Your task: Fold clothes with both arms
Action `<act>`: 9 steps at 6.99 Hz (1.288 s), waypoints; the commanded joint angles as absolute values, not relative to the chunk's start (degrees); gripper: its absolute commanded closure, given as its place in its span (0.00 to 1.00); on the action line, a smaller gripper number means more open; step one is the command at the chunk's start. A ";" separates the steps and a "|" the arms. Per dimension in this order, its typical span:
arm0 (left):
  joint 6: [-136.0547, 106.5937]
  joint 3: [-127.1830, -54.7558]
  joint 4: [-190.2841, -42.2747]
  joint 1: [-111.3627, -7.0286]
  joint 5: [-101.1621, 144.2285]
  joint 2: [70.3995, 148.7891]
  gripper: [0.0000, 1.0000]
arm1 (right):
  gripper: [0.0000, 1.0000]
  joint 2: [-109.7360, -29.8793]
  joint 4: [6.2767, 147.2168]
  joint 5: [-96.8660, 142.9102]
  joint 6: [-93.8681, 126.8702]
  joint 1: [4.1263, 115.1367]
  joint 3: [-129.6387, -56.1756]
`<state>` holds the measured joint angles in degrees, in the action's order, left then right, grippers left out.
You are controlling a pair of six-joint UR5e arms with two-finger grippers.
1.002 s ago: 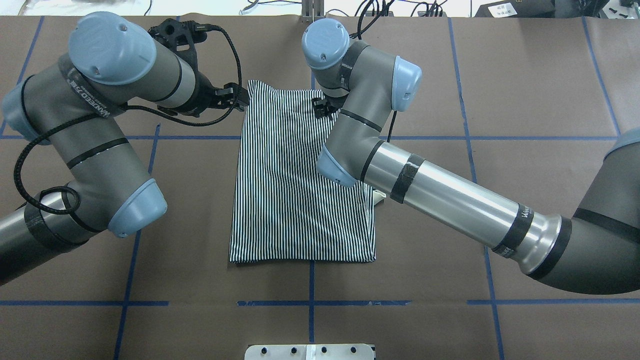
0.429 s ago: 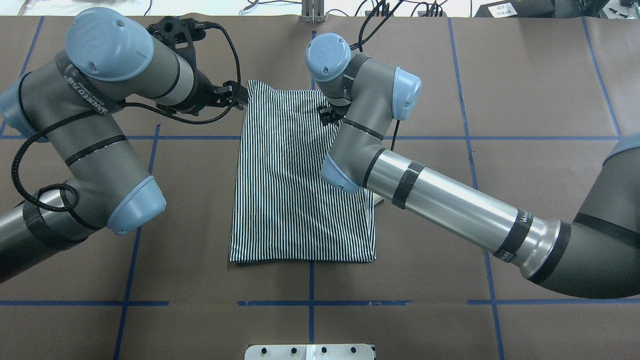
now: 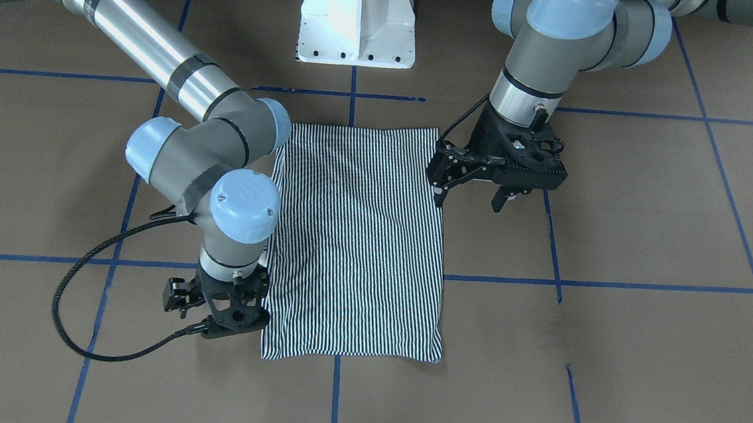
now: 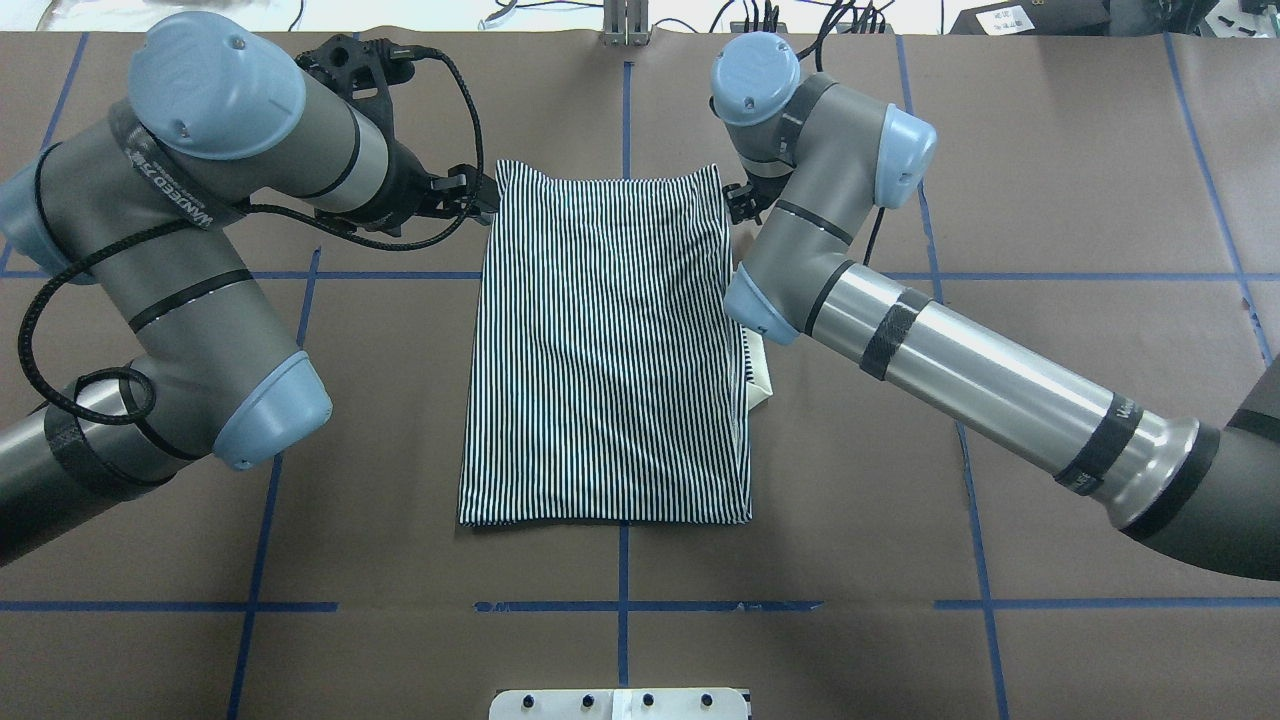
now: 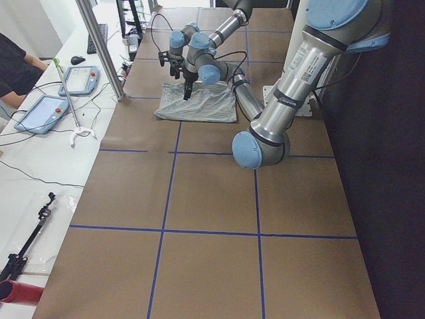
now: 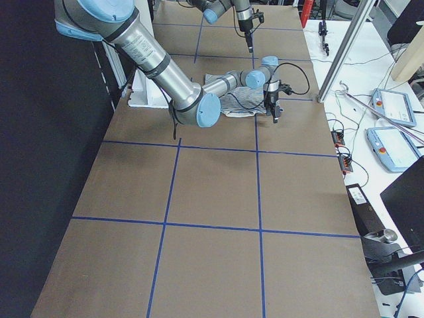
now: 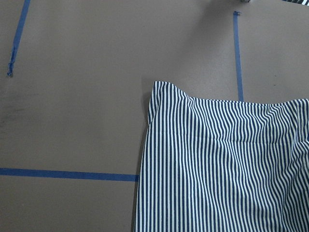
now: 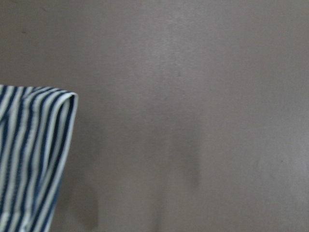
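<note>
Status: the polo shirt (image 4: 600, 350) lies flat at the centre of the table (image 4: 1050, 200) as a tidy, narrow rectangle. No sleeves are showing, and only a sliver of cream collar (image 4: 760, 380) peeks out at one long edge.

The left claw (image 3: 470, 199) hangs above the table beside the shirt, jaws spread and empty. The right claw (image 3: 224, 314) sits low by the far corner, apparently holding nothing; its jaws are spread wide.

Assessment: the lengthwise folds look complete, and a crosswise fold probably remains.

Navy-and-white striped polo shirt (image 4: 600, 350) on brown table (image 4: 1050, 180) with blue tape lines (image 4: 1050, 276).
</note>
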<state>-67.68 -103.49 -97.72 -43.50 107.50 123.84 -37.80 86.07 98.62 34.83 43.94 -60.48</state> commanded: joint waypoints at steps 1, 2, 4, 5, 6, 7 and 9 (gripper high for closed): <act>-67.68 -103.71 -97.56 -43.59 107.75 123.66 0.00 | 0.00 -38.41 86.39 102.71 33.57 45.26 -64.05; -69.76 -104.32 -97.38 -43.33 109.15 123.05 0.00 | 0.00 -39.54 86.74 107.18 34.88 45.61 -68.42; -86.92 -110.44 -96.69 -39.85 111.89 117.88 0.00 | 0.00 -44.72 90.58 109.51 40.58 45.18 -80.36; -96.84 -112.83 -96.33 -32.51 106.40 115.51 0.00 | 0.00 -47.43 91.31 112.21 44.26 44.65 -85.99; -104.25 -112.94 -90.93 -25.12 100.87 115.92 0.00 | 0.00 -48.16 91.49 114.32 47.69 44.30 -89.09; -110.42 -112.77 -87.75 -19.39 98.11 116.36 0.00 | 0.00 -49.56 91.32 114.35 50.86 43.34 -91.04; -112.68 -110.41 -86.66 -16.79 95.10 116.46 0.00 | 0.00 -49.83 91.06 114.26 50.98 43.07 -91.05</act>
